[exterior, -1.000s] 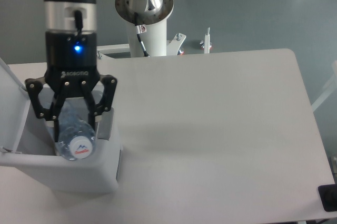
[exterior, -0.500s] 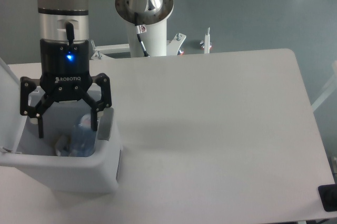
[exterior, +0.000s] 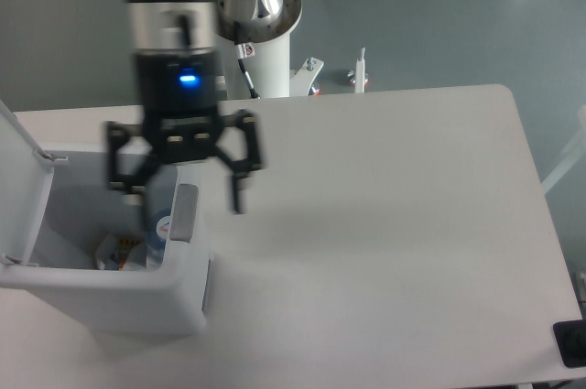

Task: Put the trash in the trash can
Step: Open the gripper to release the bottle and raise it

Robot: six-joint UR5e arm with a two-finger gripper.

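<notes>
Gripper [exterior: 182, 189] hangs spread wide and empty, pointing down above the trash can [exterior: 110, 293] rim, bottle [exterior: 161, 224] inside

A robotics lab: an industrial arm [exterior: 174, 5] rises from a white pedestal [exterior: 261, 37] bolted beside a plain white worktop [exterior: 385, 224], over a bare grey floor [exterior: 439, 14], with small clamp fixtures [exterior: 360, 73] at the worktop's far edge.

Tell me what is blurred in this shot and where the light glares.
Fixed camera: the end effector is smeared by motion blur, jaws open; the bin and table stay sharp; a blue LED glows on the wrist; soft glare on the metal base flange.
</notes>
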